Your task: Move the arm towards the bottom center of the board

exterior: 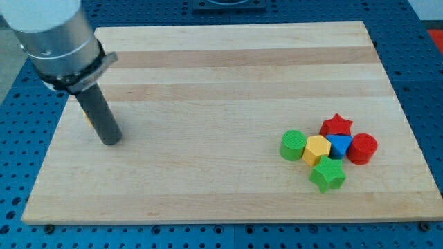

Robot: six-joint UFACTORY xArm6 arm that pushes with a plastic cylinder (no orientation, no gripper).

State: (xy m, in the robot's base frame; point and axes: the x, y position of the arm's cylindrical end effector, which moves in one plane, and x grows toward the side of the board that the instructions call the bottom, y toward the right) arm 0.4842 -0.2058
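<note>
No claw shows on this arm; it ends in a dark rod, and my tip (pixel 111 142) rests on the worktop (pixel 208 180) at the left, holding nothing. The bottom centre of the board, the task's goal, lies to the right of my tip and nearer the view's bottom edge.

The blocks sit in a tight cluster at the right, well apart from my tip. Nearest is the green star (pixel 327 174). Just behind it is the yellow hexagon (pixel 317 149), touching or almost touching it, with the green cylinder (pixel 293 145) just to its left. The blue triangle (pixel 340 146) sits just right of the hexagon, and the red cylinder (pixel 363 148) is at the right end of that row. Farthest of the group is the red star (pixel 336 125), just behind the triangle.

A trace of orange shows at the rod's left side, too hidden to identify.
</note>
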